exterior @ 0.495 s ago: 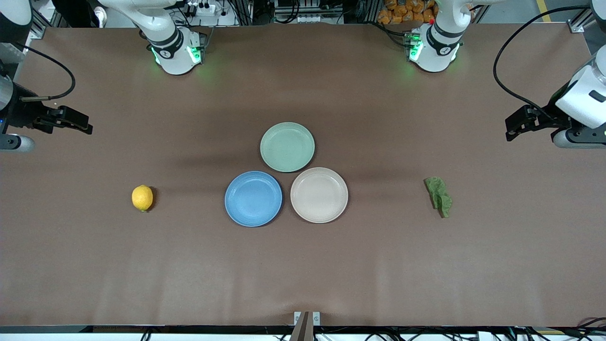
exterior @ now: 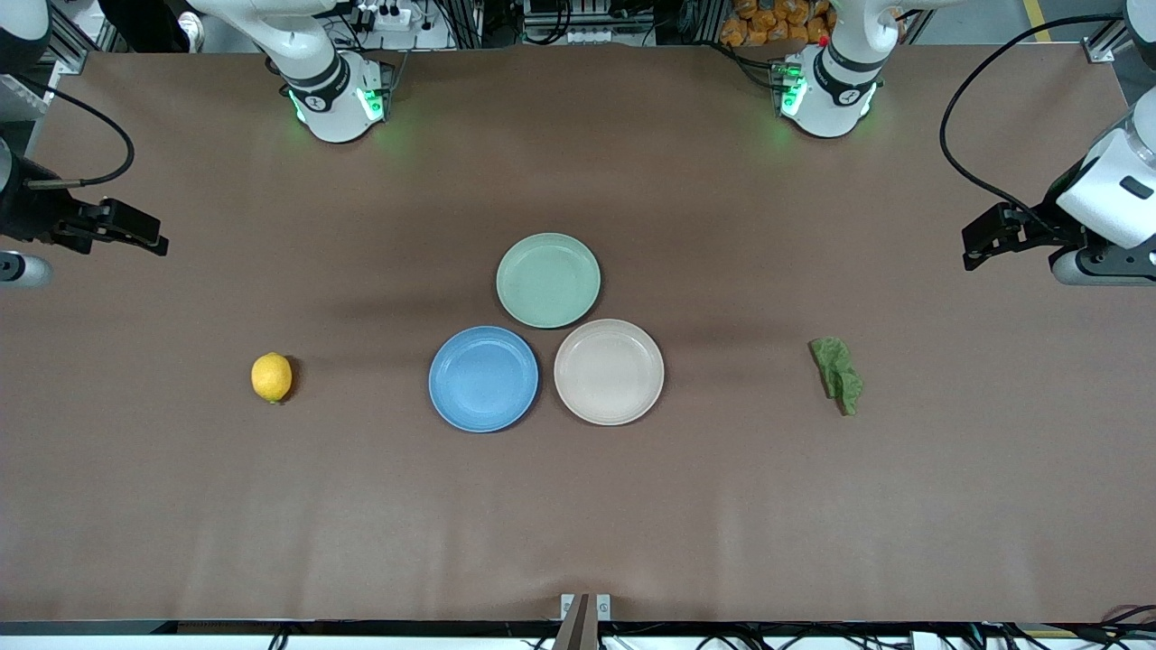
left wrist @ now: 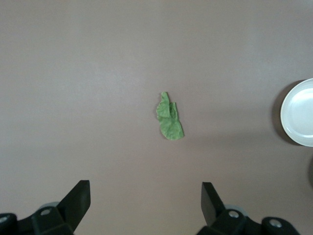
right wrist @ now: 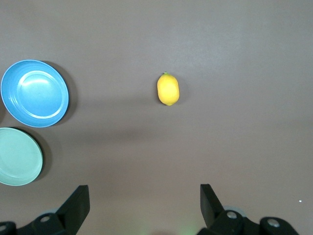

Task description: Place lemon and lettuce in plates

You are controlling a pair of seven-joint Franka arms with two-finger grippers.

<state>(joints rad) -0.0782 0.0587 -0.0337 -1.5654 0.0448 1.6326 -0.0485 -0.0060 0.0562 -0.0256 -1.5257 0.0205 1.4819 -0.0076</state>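
Two small things lie bare on the brown matte table [exterior: 578, 506], neither in a plate. Taking the blue plate [exterior: 483, 378] as landmark: the lemon [exterior: 271, 376], an oval with dimpled bright yellow skin, sits well apart from it toward the right arm's end of the table; the lettuce [exterior: 837, 373], a wrinkled, elongated dark green leaf, lies well apart toward the left arm's end, with the pinkish beige plate [exterior: 609, 371] between. That beige plate sits just beside the blue one, and a pale green plate [exterior: 548, 280] sits just beside both, farther from the front camera. All three are round, shallow and glossy, and hold nothing.

Nothing stands between either item and the plates.

The right gripper [exterior: 135, 234] hangs over the table top at its own end, the left gripper [exterior: 989, 236] over the other end, both high and holding nothing. Each wrist view shows its black fingers [left wrist: 78, 200] [right wrist: 78, 203] spread wide. The left wrist view shows the leaf's folded lobes; the right wrist view shows the lemon's small green stem tip.
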